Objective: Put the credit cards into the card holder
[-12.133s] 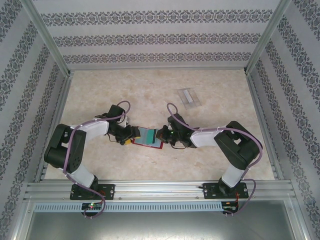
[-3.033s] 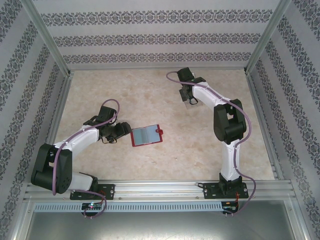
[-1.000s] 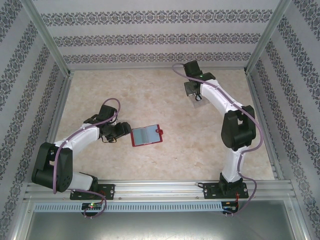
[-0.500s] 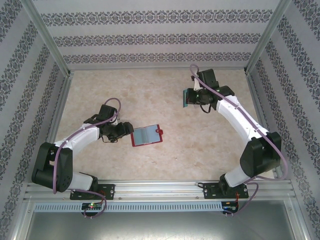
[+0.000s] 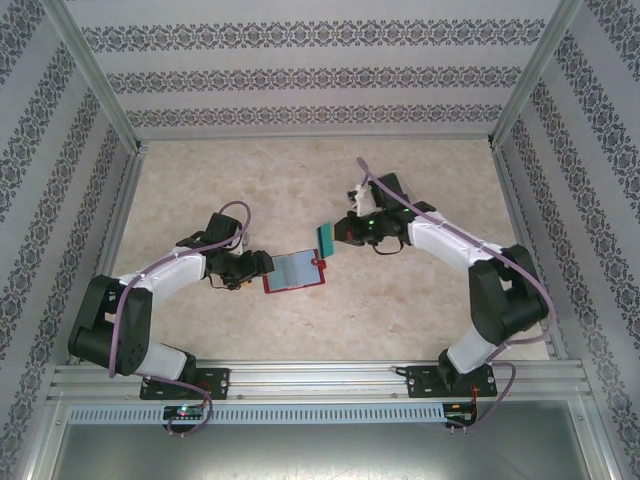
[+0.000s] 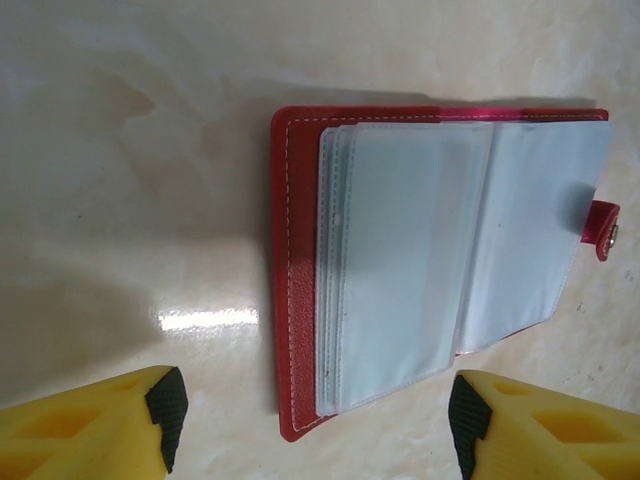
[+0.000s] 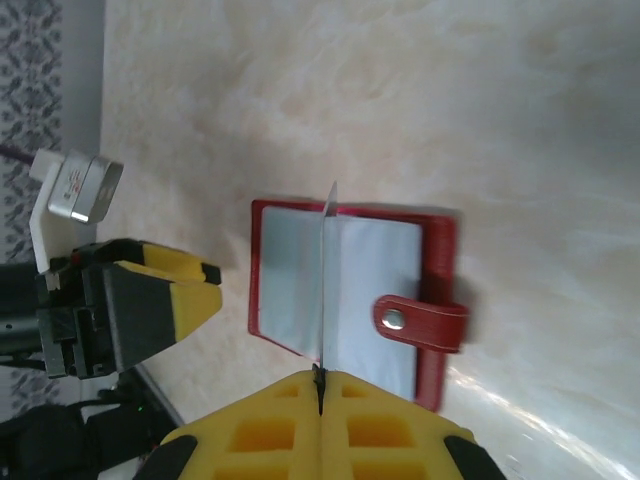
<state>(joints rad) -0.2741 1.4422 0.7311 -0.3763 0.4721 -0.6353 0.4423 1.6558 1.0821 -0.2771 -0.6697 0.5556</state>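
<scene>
My right tool has swung in from the upper right of the top view to the middle of the desk. It is clamped tight on one teal card, so the pick-up looks done and the insertion comes next.

In the right wrist view the card shows edge-on as a thin pale line rising from between the closed fingers. It lines up roughly with the fold of the open red wallet below. In the top view the card sits just up and right of the wallet, so I judge it is still above the pockets. I cannot tell how much gap is left.

I take that red wallet, with its clear sleeves, to be the card holder. It lies flat and open at centre frame, where it lay a second ago. Its snap tab hangs off one side.

As far as I can see the left sleeves hold a card, and its stripe shows faintly through the plastic. I count at least one stowed already.

My left tool has crept a little closer and now sits just beside the wallet's left edge. It is spread wide and holds nothing. In its own wrist view its two fingertips stand either side of the wallet's near end. It looks ready to steady the cover.
</scene>
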